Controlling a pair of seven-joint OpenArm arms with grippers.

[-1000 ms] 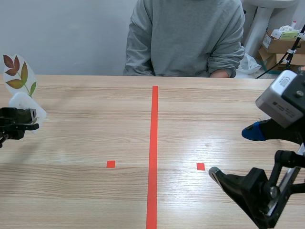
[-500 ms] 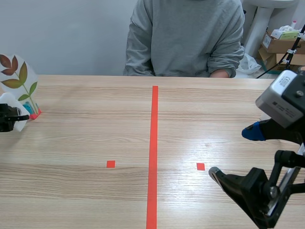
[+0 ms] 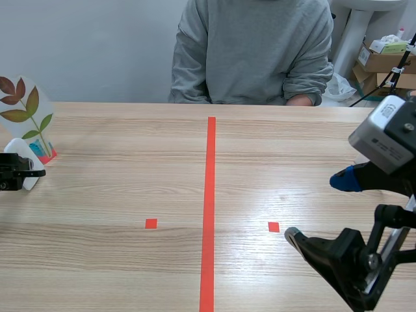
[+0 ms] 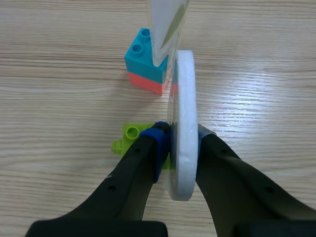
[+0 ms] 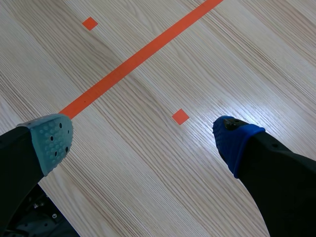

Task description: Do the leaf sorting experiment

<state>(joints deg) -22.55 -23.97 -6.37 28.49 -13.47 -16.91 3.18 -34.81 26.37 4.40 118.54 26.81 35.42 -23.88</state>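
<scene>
- White disc (image 4: 183,123) stands on edge, gripped by the left gripper (image 4: 181,141) at the table's left.
- Leaf card (image 3: 26,110) stands in a blue-red block (image 4: 144,74) just beyond.
- Right gripper (image 5: 143,140) hangs open, near right.

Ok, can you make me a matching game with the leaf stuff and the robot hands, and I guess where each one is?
Things:
1. leaf card
2. white disc
3. lime green brick
4. right gripper

Places or states:
A. open, holding nothing
B. standing up in the teal and red bricks
C. pinched between the fingers of the left gripper
D. low down beside the disc

Right pairs: 1-B, 2-C, 3-D, 4-A.
</scene>
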